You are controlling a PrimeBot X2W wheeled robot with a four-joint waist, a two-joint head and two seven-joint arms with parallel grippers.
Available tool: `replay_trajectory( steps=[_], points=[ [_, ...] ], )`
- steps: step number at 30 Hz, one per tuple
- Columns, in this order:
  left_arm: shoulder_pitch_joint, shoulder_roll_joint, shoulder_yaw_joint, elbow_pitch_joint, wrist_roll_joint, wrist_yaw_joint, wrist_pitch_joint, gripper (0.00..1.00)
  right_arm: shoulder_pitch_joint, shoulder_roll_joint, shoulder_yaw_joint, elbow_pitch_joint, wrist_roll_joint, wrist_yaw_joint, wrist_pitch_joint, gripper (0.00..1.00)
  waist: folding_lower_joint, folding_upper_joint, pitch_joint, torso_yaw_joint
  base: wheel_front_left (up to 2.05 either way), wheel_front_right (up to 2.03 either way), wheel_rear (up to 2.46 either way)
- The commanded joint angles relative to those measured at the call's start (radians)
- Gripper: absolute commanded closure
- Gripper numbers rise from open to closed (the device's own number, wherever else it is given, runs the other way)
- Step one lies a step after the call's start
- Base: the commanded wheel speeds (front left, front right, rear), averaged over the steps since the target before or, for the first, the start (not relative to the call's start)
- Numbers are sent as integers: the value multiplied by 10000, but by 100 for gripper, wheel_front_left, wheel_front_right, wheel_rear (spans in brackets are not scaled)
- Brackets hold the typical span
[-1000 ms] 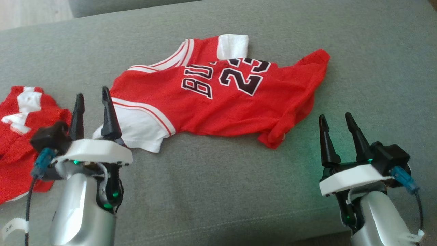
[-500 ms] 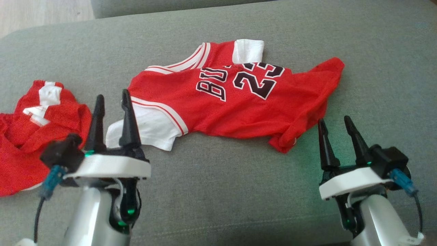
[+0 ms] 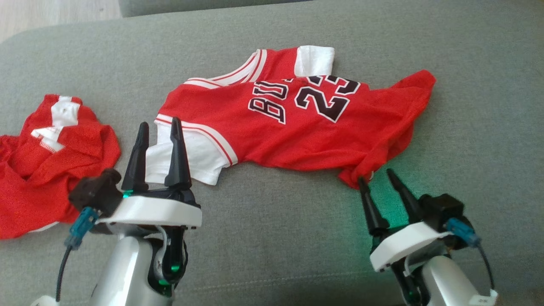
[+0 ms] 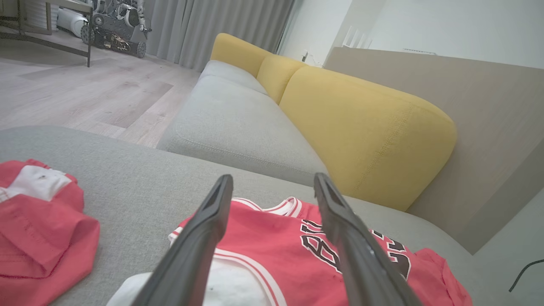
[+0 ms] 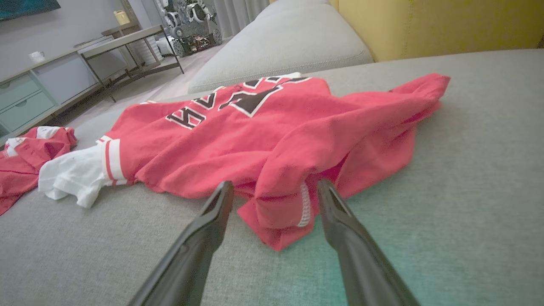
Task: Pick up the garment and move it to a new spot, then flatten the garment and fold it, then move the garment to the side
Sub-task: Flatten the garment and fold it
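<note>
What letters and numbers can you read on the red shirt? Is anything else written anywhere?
"BU": black letters on the red jersey; the rest of the word is hidden.
"23": black number beside them on the same jersey.
Crumpled red garment: white patches, nothing readable.

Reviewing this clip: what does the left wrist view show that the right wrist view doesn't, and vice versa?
Left wrist view: the left gripper, open above the white sleeve, and a beige panel behind the sofa. Right wrist view: the right gripper, open at the bunched hem corner, and a drawer cabinet. Shared: the red jersey, a second red garment, the grey sofa seat and yellow cushions.
</note>
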Motion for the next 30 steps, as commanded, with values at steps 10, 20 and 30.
replay_trajectory(
  steps=[10,20,30],
  points=[
    [-374,118,247,-271,-6,-59,-53,0,-935,-29,886,765,399,75,276,0,0,0,317,348,0,0,0],
    [-531,118,289,-234,15,-83,-53,0,-1859,-29,932,1959,610,75,164,89,0,0,595,592,0,0,0],
    [-397,118,455,-138,-29,-86,-53,0,-1701,-61,355,1580,302,75,131,100,0,0,233,127,0,0,0]
  ],
)
